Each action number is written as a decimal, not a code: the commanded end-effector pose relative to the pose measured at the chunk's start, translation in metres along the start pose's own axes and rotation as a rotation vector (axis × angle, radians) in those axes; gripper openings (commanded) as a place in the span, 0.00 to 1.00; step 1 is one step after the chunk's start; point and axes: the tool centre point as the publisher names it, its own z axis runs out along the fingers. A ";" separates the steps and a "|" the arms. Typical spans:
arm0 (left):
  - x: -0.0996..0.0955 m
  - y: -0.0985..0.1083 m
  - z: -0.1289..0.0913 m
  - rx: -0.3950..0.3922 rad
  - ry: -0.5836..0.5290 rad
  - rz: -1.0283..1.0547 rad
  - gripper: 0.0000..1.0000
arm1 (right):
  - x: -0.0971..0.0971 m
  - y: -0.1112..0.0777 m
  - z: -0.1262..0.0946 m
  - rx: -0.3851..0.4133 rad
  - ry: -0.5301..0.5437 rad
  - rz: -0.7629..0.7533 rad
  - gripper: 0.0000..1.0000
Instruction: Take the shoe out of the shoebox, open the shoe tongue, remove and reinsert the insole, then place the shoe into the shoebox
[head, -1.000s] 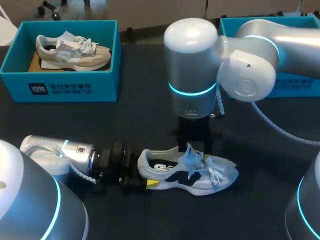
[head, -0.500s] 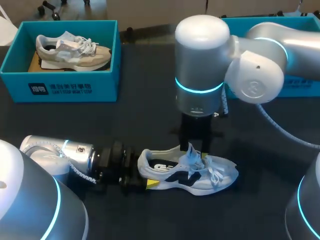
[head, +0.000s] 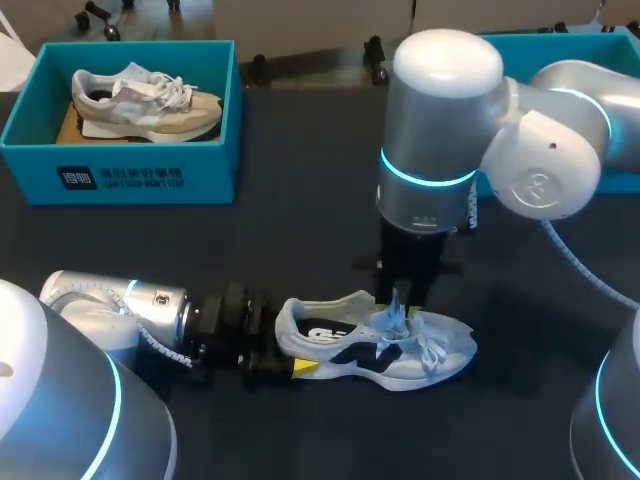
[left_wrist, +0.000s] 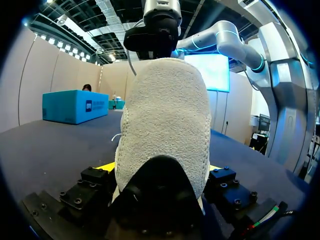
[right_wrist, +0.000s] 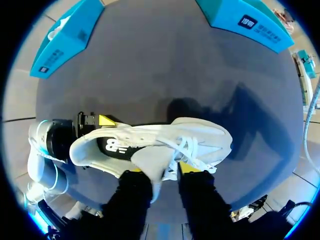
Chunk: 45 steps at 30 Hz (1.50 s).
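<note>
A white and grey shoe (head: 385, 352) stands on its sole on the dark table, toe to the right. My left gripper (head: 292, 345) holds its heel (left_wrist: 165, 125), a finger on each side; one yellow fingertip (right_wrist: 105, 120) shows past the heel. From above, my right gripper (head: 403, 298) hangs over the laces. In the right wrist view its fingers (right_wrist: 165, 172) pinch the pale tongue (right_wrist: 150, 162), which is drawn up out of the shoe. A teal shoebox (head: 130, 170) stands at the back left.
That back-left box holds another pale shoe (head: 145, 100). A second teal box (head: 615, 182) stands at the back right, mostly behind my right arm. Bare dark table lies between the boxes and the shoe.
My right arm has shifted to the right above the shoe and its fingers have closed in on the tongue, which stands about as high as before. The left arm and the shoe's heel have stayed put.
</note>
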 end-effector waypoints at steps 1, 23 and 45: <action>0.000 0.002 0.001 -0.001 0.001 -0.001 0.00 | -0.003 0.001 0.002 0.014 0.037 -0.017 0.00; 0.000 0.002 0.001 -0.001 0.001 -0.001 0.00 | -0.058 -0.012 -0.001 -0.063 0.296 -0.156 0.00; 0.000 0.002 0.001 -0.001 0.001 -0.001 0.00 | -0.093 -0.016 0.037 -0.189 0.541 -0.222 0.00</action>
